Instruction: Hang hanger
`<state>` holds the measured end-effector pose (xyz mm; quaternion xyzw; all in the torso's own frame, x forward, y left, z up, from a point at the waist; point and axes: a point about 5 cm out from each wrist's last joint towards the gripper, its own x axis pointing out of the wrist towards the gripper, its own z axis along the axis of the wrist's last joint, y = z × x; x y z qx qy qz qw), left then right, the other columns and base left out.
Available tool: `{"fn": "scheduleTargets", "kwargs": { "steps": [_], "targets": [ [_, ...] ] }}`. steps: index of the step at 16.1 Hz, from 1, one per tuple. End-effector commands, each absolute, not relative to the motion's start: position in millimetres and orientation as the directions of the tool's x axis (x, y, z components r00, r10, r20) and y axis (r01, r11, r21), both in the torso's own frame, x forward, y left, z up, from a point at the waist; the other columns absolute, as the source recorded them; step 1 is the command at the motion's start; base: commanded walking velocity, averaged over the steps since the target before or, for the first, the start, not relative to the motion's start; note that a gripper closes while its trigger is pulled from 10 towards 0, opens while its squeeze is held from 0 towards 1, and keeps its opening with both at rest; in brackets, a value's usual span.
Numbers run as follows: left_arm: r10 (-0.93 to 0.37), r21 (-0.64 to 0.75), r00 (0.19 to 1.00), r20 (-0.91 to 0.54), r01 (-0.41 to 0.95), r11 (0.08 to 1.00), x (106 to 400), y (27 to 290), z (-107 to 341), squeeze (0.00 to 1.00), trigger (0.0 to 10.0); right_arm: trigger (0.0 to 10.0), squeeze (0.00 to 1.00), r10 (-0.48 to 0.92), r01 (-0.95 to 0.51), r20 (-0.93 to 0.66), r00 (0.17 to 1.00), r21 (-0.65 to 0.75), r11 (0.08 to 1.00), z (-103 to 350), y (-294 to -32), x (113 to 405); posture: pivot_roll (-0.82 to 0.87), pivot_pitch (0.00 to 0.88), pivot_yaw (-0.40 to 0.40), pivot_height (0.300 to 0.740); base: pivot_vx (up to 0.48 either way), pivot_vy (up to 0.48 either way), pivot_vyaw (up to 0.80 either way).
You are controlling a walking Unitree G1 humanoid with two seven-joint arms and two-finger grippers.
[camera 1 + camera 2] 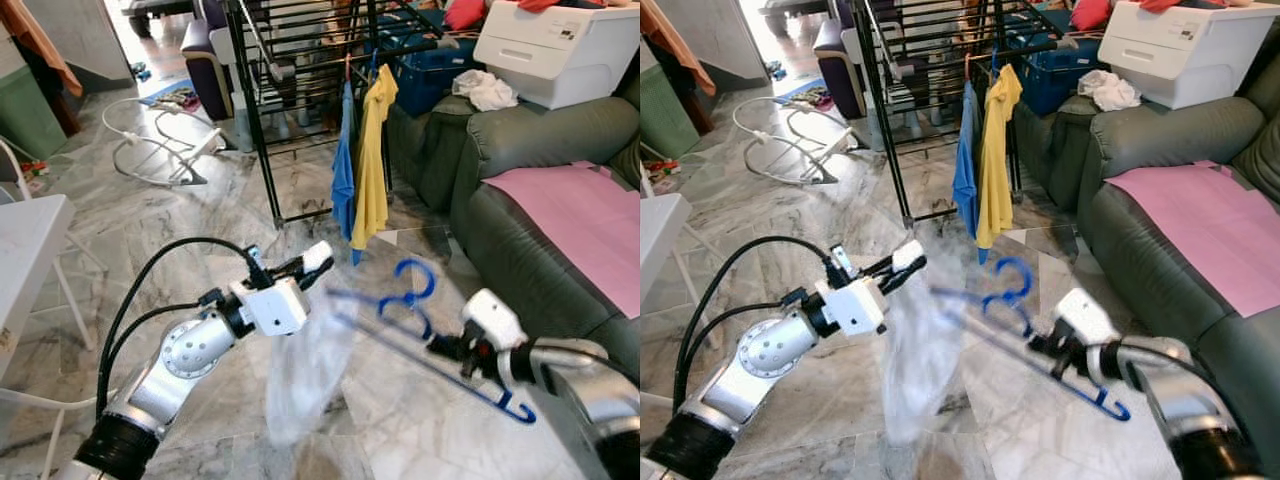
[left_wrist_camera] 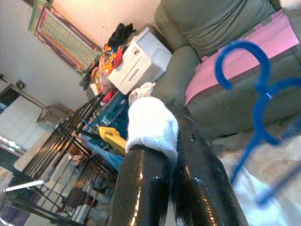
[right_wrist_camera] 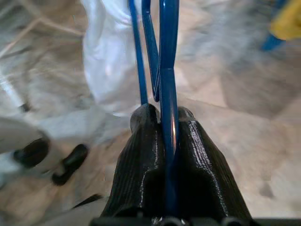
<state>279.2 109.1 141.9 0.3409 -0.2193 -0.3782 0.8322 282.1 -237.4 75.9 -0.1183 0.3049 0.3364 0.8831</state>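
Above the marble floor (image 1: 150,215), short of the black metal drying rack (image 1: 262,120), the blue plastic hanger (image 1: 420,335) is clamped in the right claw (image 1: 452,350), the left claw (image 1: 310,262) gripping a white translucent garment, so carrying is judged underway and hooking next.

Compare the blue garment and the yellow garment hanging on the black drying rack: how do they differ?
Colour: the blue garment is blue, the yellow garment is yellow. Position: the blue one hangs on the robot's left, the yellow one to its right, touching it. Top: the yellow one shows a folded collar, the blue one does not. Both hang full length from the black drying rack, ending above the floor.
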Motion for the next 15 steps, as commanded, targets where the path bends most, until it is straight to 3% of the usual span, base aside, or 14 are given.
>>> {"fn": "scheduleTargets", "kwargs": {
  "steps": [1,5,9,13,15],
  "targets": [
    [-0.757,0.729,0.642,0.123,0.459,0.508,281,118,144,0.0,10.0,10.0,0.0,0.41,-0.545,-0.596,0.69,-0.055,0.837,83,-251,295,-0.12,0.0,0.067,0.74,0.0,0.0,0.0],
    [-0.751,0.712,0.658,0.053,0.503,0.49,278,115,125,0.0,10.0,10.0,0.0,0.366,-0.441,-0.505,0.782,-0.032,0.897,105,-249,314,-0.12,0.0,0.067,0.74,0.0,0.0,0.0],
    [-0.703,0.718,0.711,0.03,0.474,0.51,286,113,118,0.0,10.0,10.0,0.0,0.535,-0.622,-0.495,0.685,-0.015,0.783,111,-221,305,-0.13,0.0,0.064,0.74,0.0,0.0,0.0],
    [-0.658,0.721,0.752,0.042,0.433,0.541,294,117,127,0.0,10.0,10.0,0.0,0.498,-0.625,-0.652,0.572,0.047,0.779,73,-246,278,-0.13,0.0,0.065,0.74,0.0,0.0,0.0],
    [-0.648,0.724,0.76,0.054,0.417,0.549,296,120,129,0.0,10.0,10.0,0.0,0.36,-0.506,-0.732,0.578,0.025,0.862,53,-271,270,-0.14,0.0,0.066,0.74,0.0,0.0,0.0]
  ]
}}
